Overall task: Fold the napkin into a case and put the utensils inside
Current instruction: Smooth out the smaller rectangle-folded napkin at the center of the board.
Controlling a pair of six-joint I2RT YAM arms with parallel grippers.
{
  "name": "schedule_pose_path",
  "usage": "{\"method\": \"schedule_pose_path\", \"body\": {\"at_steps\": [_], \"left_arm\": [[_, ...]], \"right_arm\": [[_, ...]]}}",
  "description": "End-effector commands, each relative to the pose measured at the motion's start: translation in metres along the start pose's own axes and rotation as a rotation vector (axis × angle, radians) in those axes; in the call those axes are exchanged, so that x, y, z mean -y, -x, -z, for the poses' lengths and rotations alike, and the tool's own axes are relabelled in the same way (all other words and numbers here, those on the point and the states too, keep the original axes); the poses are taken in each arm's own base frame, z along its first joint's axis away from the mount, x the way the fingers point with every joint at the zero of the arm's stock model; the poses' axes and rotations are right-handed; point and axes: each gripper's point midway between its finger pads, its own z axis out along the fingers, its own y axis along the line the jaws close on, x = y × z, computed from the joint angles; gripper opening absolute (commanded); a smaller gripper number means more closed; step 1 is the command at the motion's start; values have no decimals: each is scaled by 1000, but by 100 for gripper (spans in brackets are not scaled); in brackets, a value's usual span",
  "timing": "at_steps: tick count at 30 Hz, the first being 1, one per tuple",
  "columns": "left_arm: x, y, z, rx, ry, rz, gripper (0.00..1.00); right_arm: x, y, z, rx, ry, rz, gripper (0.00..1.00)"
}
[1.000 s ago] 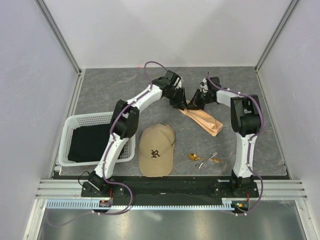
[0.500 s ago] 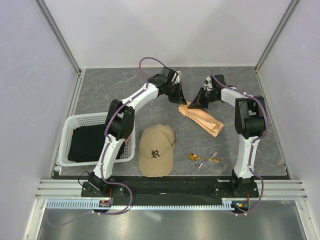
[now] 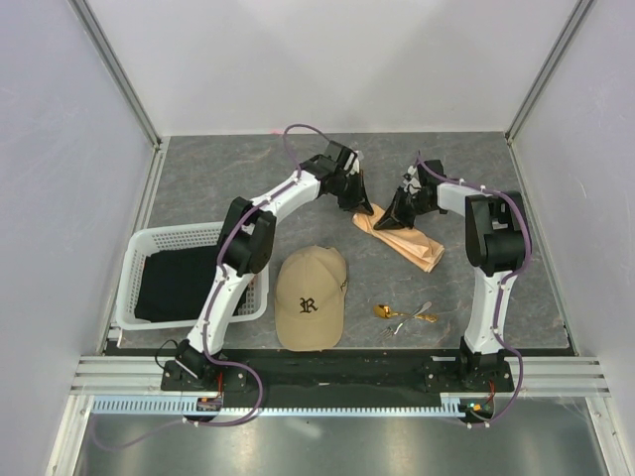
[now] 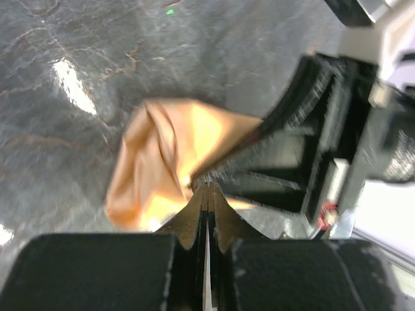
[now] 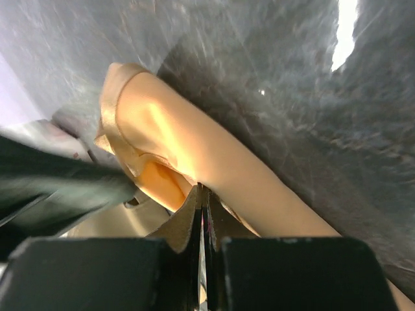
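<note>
At the far left of the grey bench [image 3: 218, 178] sits a white basket [image 3: 130, 270] with a black cloth [image 3: 179, 283] lying in it. Just to its right, near the front edge, a tan cap [image 3: 311, 297] rests with its brim toward the near side. Farther back and a little right of the cap, the left end effector [image 3: 361, 205] reaches down to the far-left tip of the napkin [image 3: 412, 241]. Its fingers are pressed together, just over the bunched cloth edge, as the left wrist view shows. The peach-orange napkin lies as a narrow folded strip, slanting from that far-left tip toward the near right, in the middle of the bench. The right end effector [image 3: 390, 220] meets the same end of the strip just beside the left one. Its fingers are also pressed together, touching a fold of the napkin. Near the front, right of the cap and apart from the napkin, the utensils [image 3: 405, 315] lie in a small cluster, a gold spoon among silvery pieces.
</note>
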Motion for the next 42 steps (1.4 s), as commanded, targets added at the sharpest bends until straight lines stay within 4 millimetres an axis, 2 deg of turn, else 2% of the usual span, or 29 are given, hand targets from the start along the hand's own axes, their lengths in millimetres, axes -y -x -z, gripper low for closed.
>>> {"method": "schedule_pose_path", "body": {"at_steps": [1, 4, 7, 10, 11, 13, 14, 16, 18, 19, 21, 23, 24, 28, 34, 42], "left_arm": [[1, 7, -21, 15, -33, 3, 2], [-7, 14, -30, 31, -23, -13, 2], [-2, 21, -30, 50, -40, -23, 2], [13, 27, -22, 71, -77, -41, 3], [24, 31, -12, 87, -93, -56, 4], [33, 36, -3, 101, -111, -65, 6], [44, 40, 9, 111, -130, -70, 8], [46, 38, 18, 113, -124, -67, 15], [57, 39, 35, 130, -132, -85, 19], [51, 33, 35, 117, -119, -76, 20], [54, 31, 48, 127, -102, -93, 20], [42, 23, 49, 123, -58, -105, 15], [40, 23, 54, 128, -43, -112, 13], [17, 12, 54, 96, 36, -102, 6], [-1, 7, 46, 73, 85, -79, 2], [-10, -2, 36, 38, 99, -51, 2]], "right_arm": [[-5, 2, 5, 26, -3, 44, 4], [-7, 2, 5, 25, 3, 39, 4], [-9, 3, 7, 30, 4, 38, 4], [-9, 3, 8, 32, -2, 43, 4], [-8, 2, 8, 27, -5, 42, 4], [-8, 3, 7, 24, -3, 44, 4], [-10, 4, 8, 26, 0, 47, 4], [-15, 7, 10, 37, 6, 50, 4], [-24, 15, 16, 56, 20, 61, 4], [-31, 21, 19, 69, 29, 68, 4], [-38, 27, 22, 88, 36, 76, 4], [-46, 37, 27, 110, 45, 80, 4], [-46, 39, 26, 110, 46, 79, 4], [-48, 47, 22, 107, 52, 78, 4], [-42, 46, 12, 89, 43, 69, 2], [-36, 37, 0, 55, 36, 69, 2]]}}
